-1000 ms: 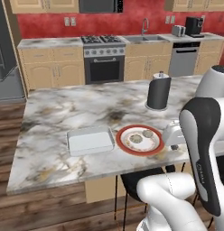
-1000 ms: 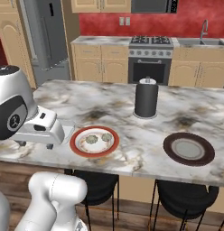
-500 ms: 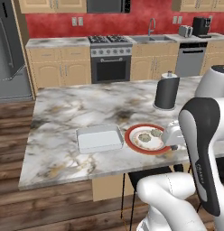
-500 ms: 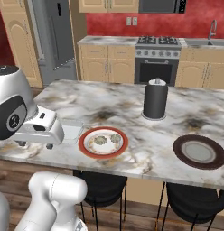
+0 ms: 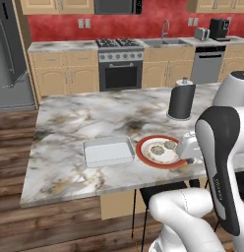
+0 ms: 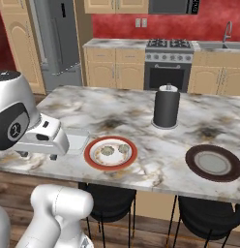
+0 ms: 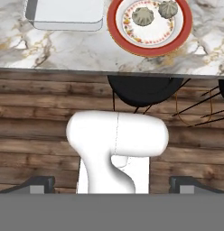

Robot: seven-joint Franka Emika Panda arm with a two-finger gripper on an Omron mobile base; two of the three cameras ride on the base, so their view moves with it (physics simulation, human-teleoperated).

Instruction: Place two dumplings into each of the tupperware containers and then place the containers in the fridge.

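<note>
Hand view: fingers point(image 7: 112, 185) spread wide, holding nothing, hanging off the worktop point(image 5: 75, 118) edge above the floor. Two dumplings point(image 7: 143, 16) point(image 7: 168, 8) sit on the red-rimmed plate point(image 7: 114, 22), with the white tupperware container point(image 7: 64, 13) just beside it. Fridge point(image 6: 56, 38) is well apart at the back. Next, I'd say: bring the hand over the plate, drop straight down on one dumpling, centre it between the fingers, and squeeze gently since it looks soft and round.

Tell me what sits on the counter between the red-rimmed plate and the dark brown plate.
Nothing: in the right base view, the marble between the red-rimmed plate and the dark brown plate is bare. The black cylinder stands farther back.
</note>
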